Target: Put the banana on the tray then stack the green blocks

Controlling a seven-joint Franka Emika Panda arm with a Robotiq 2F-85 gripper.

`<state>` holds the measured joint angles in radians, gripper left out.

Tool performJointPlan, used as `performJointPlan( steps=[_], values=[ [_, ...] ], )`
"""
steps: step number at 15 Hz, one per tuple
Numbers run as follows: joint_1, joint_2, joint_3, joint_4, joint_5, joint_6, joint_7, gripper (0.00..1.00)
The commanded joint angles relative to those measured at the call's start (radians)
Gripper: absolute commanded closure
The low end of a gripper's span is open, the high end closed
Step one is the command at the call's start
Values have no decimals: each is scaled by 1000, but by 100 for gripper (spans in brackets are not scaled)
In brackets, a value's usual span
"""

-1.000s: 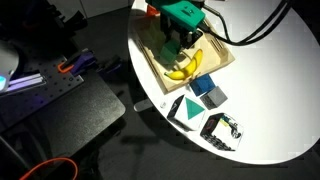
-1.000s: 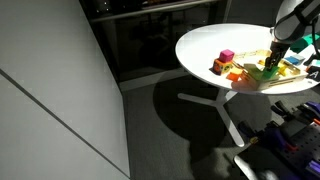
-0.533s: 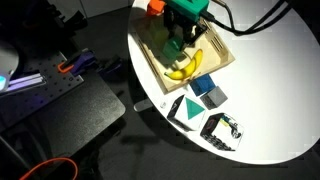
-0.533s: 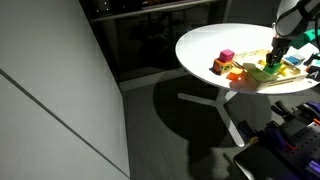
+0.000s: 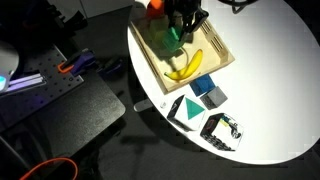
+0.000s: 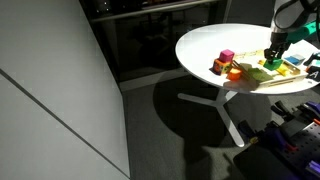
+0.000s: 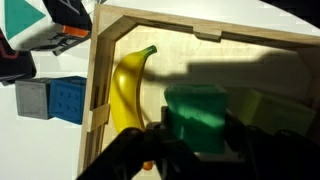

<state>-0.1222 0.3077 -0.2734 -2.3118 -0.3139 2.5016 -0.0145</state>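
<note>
The banana [image 7: 127, 90] lies inside the light wooden tray [image 7: 150, 17], along its left wall; it also shows in an exterior view [image 5: 187, 68] on the tray [image 5: 222, 58]. My gripper [image 7: 196, 142] is shut on the bright green block [image 7: 196, 115] and holds it above the tray floor. The paler yellowish green block [image 7: 262, 108] sits in the tray just to the right of the held block. In both exterior views the gripper [image 5: 178, 30] [image 6: 272, 50] hangs over the tray's far part.
A blue block [image 7: 68, 100] and a grey block [image 7: 32, 97] lie outside the tray's left wall. A dark green triangle [image 5: 183, 110] and a black-and-white piece [image 5: 223, 130] lie near the round white table's edge. Pink and orange blocks [image 6: 224, 62] stand nearby.
The gripper has risen, carrying the bright green block. The banana has stayed in place.
</note>
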Motion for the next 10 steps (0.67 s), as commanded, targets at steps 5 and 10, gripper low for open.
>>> performJointPlan(
  steps=[5,10],
  values=[
    [39,-15,13,54,-29,-57,126,73],
    [52,-10,39,90,-12,-86,136,73]
  ],
)
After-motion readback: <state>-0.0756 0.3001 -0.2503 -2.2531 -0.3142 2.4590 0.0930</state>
